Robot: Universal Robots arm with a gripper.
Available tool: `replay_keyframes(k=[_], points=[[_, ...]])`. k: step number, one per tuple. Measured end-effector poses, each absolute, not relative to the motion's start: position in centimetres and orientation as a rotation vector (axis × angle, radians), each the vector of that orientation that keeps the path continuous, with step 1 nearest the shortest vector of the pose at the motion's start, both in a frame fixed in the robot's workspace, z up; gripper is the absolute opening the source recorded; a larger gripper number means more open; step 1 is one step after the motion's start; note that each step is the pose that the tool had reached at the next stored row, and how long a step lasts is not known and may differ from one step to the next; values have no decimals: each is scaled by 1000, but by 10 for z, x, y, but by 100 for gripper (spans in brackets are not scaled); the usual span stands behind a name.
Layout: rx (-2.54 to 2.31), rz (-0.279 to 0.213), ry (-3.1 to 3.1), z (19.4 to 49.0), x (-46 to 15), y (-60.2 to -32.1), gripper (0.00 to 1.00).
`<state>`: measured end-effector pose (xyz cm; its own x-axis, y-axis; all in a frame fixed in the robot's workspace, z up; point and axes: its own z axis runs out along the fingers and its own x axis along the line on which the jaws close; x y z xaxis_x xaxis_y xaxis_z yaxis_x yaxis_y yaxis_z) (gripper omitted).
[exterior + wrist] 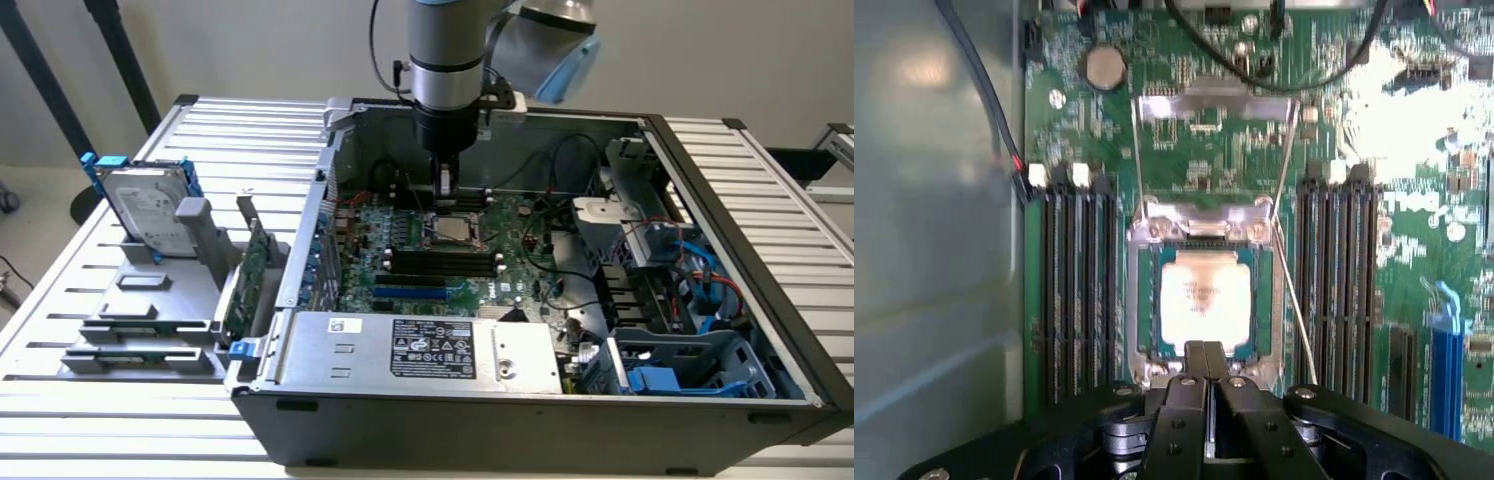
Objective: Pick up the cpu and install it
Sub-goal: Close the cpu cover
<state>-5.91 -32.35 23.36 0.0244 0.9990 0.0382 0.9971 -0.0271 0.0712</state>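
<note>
Wrist view shows you the cpu [1199, 297] lying flat inside the socket [1146, 300], apparently seated. Your tool [1204, 352] is pinched closed and empty at the socket's edge, moving above it.

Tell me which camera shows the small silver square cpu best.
The wrist view: the small flat silver square cpu with its greenish rim lies face-on in the metal-edged socket frame, with the shut hand at its edge. The exterior view shows it as a small pale square seen at a slant, beneath the hand.
</note>
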Motion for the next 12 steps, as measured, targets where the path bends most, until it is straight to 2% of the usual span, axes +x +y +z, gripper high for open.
replay_keyframes(k=[12], points=[[2244, 148, 2185, 255, -5, -328, 11]])
